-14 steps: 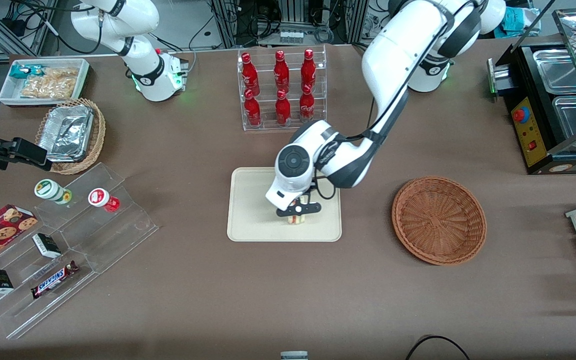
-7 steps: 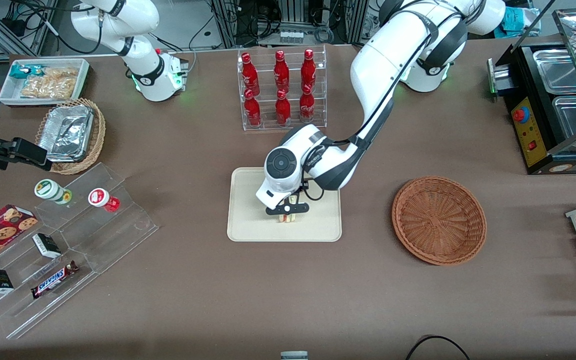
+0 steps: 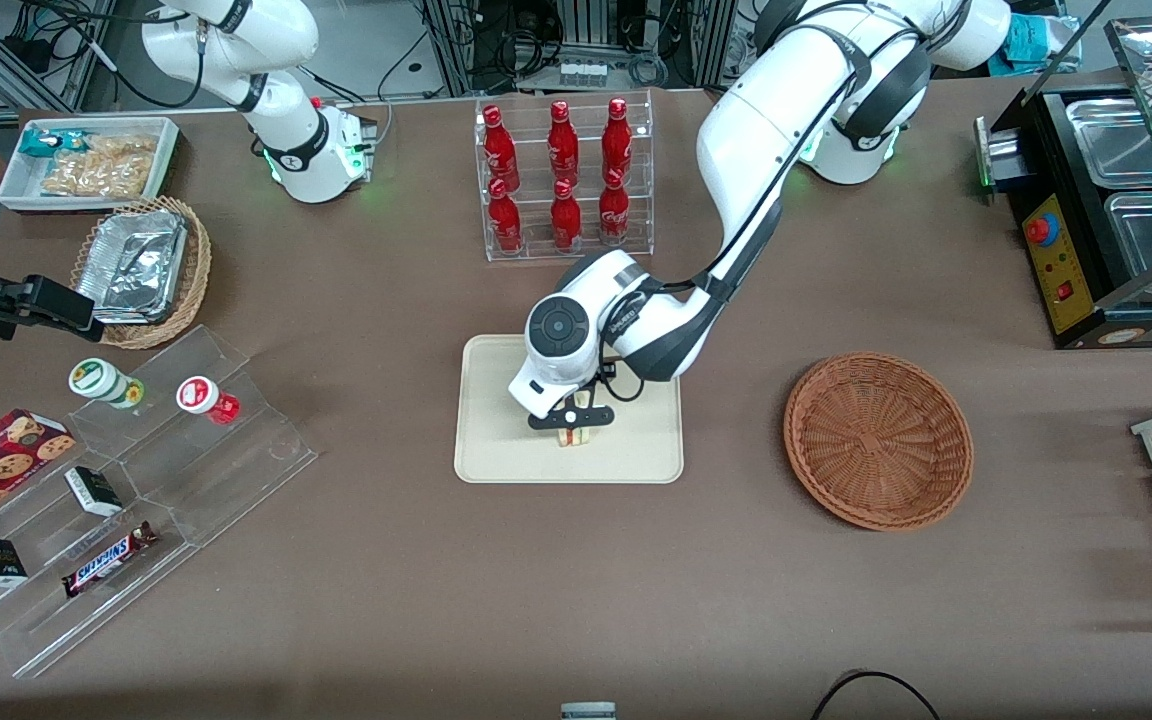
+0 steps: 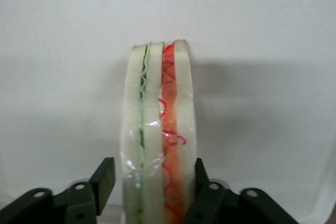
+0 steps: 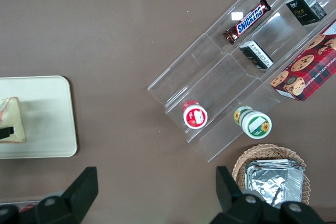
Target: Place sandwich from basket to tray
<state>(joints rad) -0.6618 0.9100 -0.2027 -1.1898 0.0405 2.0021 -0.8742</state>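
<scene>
Fingers [image 4: 105, 178] of the one working gripper [image 3: 572, 417] open around a single sandwich [image 4: 157, 135], releasing it on the middle of the one tray [image 3: 496, 450]. One basket [image 3: 877, 439] sits on the counter [image 3: 576, 580] toward the working arm's end.

The left arm's gripper [image 3: 572, 419] hangs low over the cream tray [image 3: 496, 440], with the sandwich [image 3: 574, 432] between its fingers, at or just above the tray's surface. The reddish-brown wicker basket [image 3: 877, 440] lies well apart, toward the working arm's end of the table.
</scene>
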